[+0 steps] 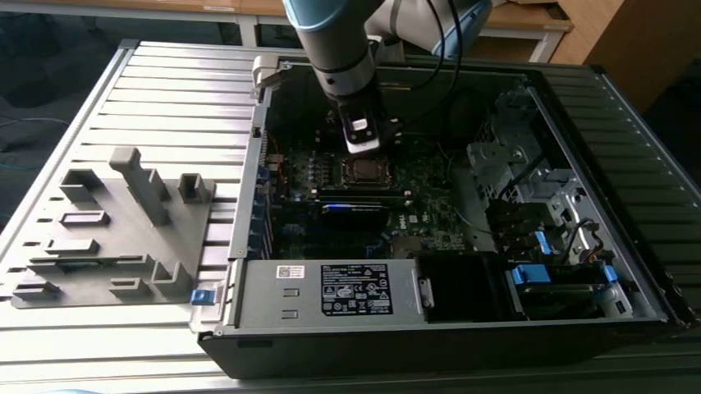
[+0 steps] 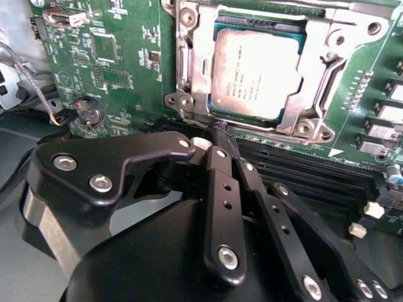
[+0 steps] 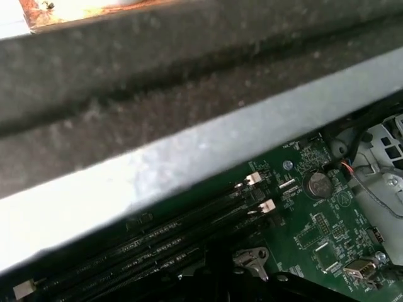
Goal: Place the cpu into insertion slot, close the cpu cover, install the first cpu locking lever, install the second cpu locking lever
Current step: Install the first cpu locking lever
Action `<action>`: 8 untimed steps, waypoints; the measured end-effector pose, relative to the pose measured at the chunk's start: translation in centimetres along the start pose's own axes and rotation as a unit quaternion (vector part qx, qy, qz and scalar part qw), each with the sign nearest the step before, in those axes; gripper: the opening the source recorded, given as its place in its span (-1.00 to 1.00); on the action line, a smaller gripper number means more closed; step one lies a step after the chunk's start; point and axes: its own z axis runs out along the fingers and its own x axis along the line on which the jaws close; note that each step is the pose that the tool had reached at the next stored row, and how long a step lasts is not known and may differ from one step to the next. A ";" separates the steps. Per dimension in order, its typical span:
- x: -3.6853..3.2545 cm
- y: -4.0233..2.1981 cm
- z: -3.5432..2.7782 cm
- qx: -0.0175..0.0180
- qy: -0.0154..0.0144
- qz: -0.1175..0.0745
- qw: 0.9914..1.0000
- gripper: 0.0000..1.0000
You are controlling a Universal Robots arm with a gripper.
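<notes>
seated in the socket on the green motherboard (image 2: 119, 69): the cpu (image 2: 255, 72), silver top showing through the cpu cover (image 2: 302, 119), which lies flat around it. just beside the socket, by the black memory slots (image 2: 302, 170): the gripper (image 2: 221, 135), fingers drawn together, holding nothing. inside the open computer case (image 1: 613, 98) in the exterior view.

Dull silver-grey cpu (image 2: 257, 72) inside a silvery cpu cover (image 2: 204, 69) on the green motherboard (image 2: 119, 63), just beyond the black gripper (image 2: 220, 148)

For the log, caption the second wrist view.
Gripper poised beside the socket, cpu seated under its cpu cover.
</notes>
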 end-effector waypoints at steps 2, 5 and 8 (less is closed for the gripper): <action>0.02 -0.01 0.11 -0.001 0.001 -0.003 1.000 -0.79; 0.02 -0.02 0.13 -0.001 0.002 -0.006 1.000 -0.79; -0.01 0.02 0.03 -0.002 0.002 -0.007 1.000 -0.79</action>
